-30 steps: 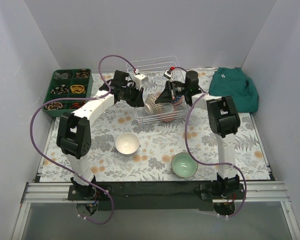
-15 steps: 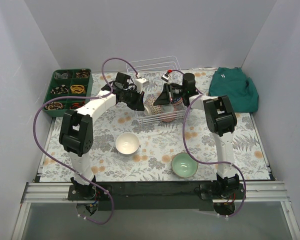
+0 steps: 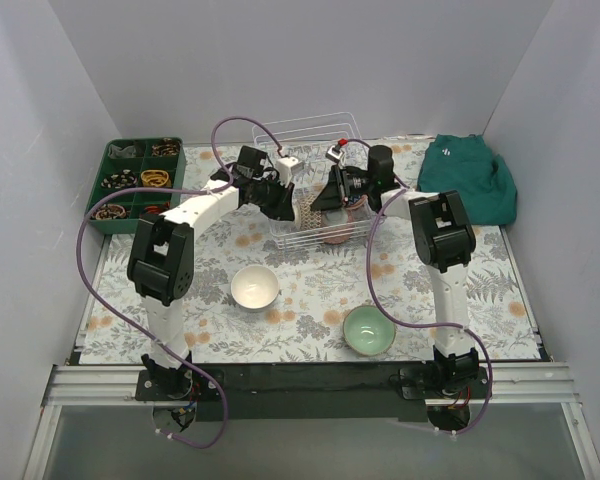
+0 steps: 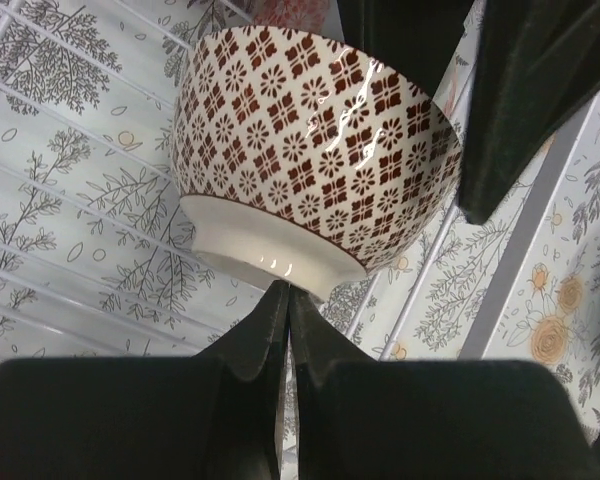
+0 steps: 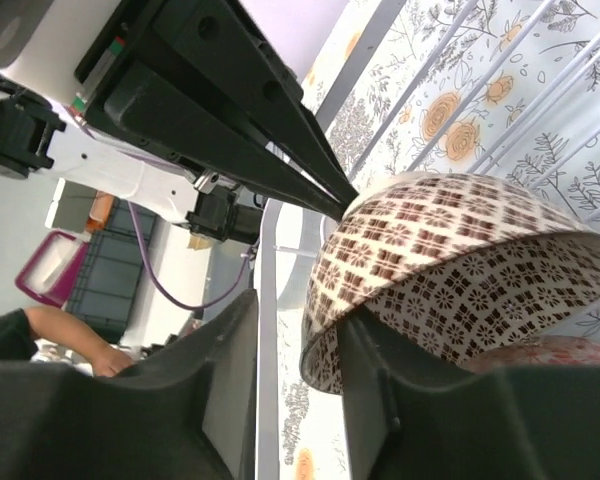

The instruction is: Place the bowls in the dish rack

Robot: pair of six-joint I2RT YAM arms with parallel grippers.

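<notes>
A: Bowl count?

B: Four visible. One white bowl and one green bowl sit loose on the worktop, well apart. One brown bowl is tipped on its side in the rack, with one red bowl just beside it. The arms hide part of the rack. One tray, one cloth.

A: End effectors?

B: Two. The left end effector is closed, fingers pressed together, tips at the brown bowl's foot. The right end effector is parted and straddles that bowl's rim, with a gap on the outer side.

A: Change from a second ago?

B: The left arm has reached further over the rack and covers more of the brown bowl. The white bowl and green bowl are unmoved.
</notes>
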